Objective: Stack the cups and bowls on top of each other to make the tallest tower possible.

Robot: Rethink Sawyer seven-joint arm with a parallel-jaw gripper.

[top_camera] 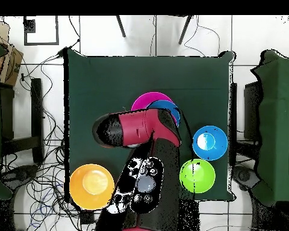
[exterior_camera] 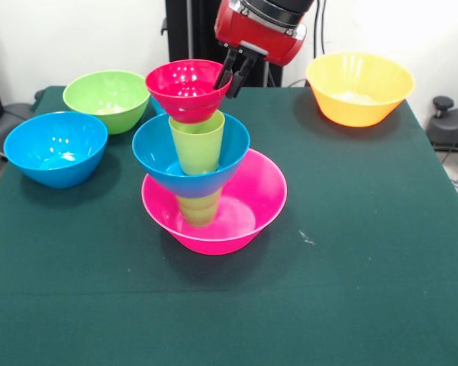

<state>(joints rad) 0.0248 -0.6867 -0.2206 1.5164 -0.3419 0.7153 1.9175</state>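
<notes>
The tower stands mid-table: a wide pink bowl (exterior_camera: 248, 202) as base, a green cup (exterior_camera: 199, 207) in it, a medium blue bowl (exterior_camera: 156, 156) on that, a second green cup (exterior_camera: 198, 141), and a small red bowl (exterior_camera: 182, 88) on top. My gripper (exterior_camera: 234, 75) reaches down from above at the red bowl's right rim, with its two fingers closed on that rim. In the overhead view my arm (top_camera: 138, 129) covers most of the tower. Only parts of the pink bowl (top_camera: 146, 99) and the blue bowl (top_camera: 169, 110) show there.
A medium blue bowl (exterior_camera: 55, 147) (top_camera: 209, 142) and a medium green bowl (exterior_camera: 107, 99) (top_camera: 197, 175) sit left of the tower in the front view. A large orange bowl (exterior_camera: 359, 88) (top_camera: 91, 186) stands at the back right.
</notes>
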